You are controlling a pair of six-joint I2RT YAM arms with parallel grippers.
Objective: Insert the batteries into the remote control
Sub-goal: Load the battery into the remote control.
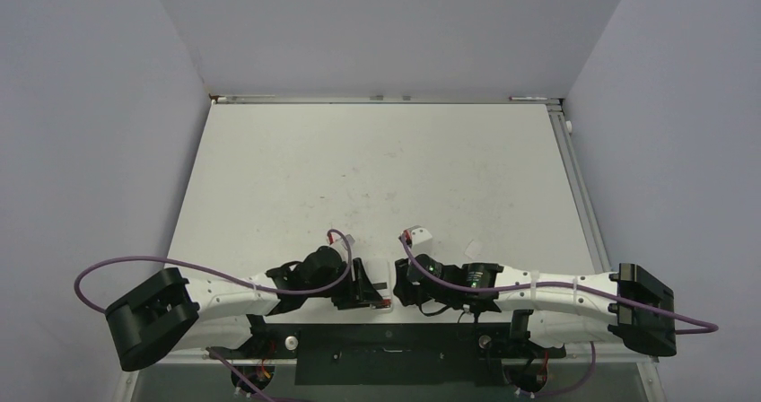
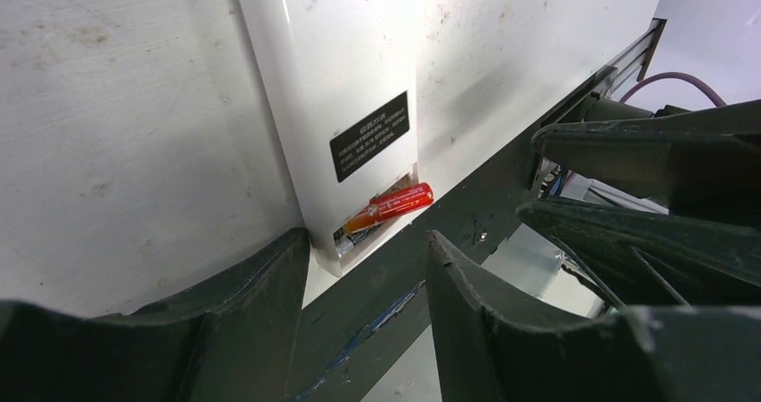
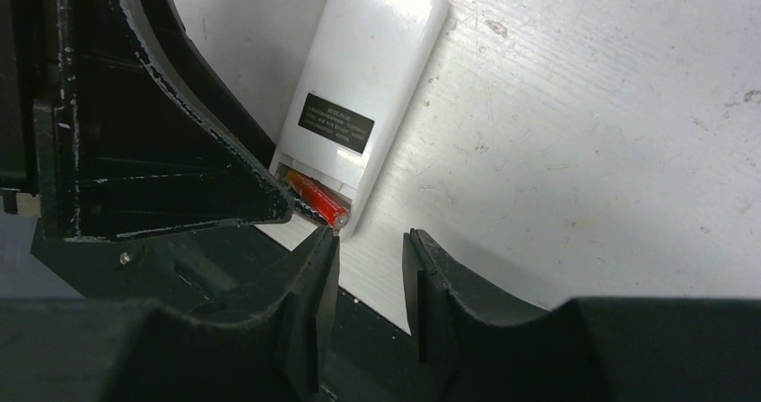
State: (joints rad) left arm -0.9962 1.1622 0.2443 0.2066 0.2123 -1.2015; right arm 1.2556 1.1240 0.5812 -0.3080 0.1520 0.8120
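The remote control (image 3: 377, 61) is laid back-up on the table (image 1: 377, 169) at its near edge, between the two grippers, with the battery compartment (image 3: 310, 187) at its near end uncovered. One red battery (image 3: 319, 202) is seen in that opening, but it is not seated — it lies tilted, with one end raised and poking past the remote's end. Something dark is glimpsed beneath it; whether that is a second battery cannot be told.

The right gripper (image 3: 371, 240) is held low at the compartment end, its fingers spread with nothing between them and one fingertip (image 3: 328, 240) just beside the battery's raised end. The left gripper (image 2: 368, 240) is likewise parted and empty, facing the same end of the remote.

The task is judged partly done: one battery is at the compartment, yet it is to be pressed flat, any other battery is to be fitted — and no cover is seen.
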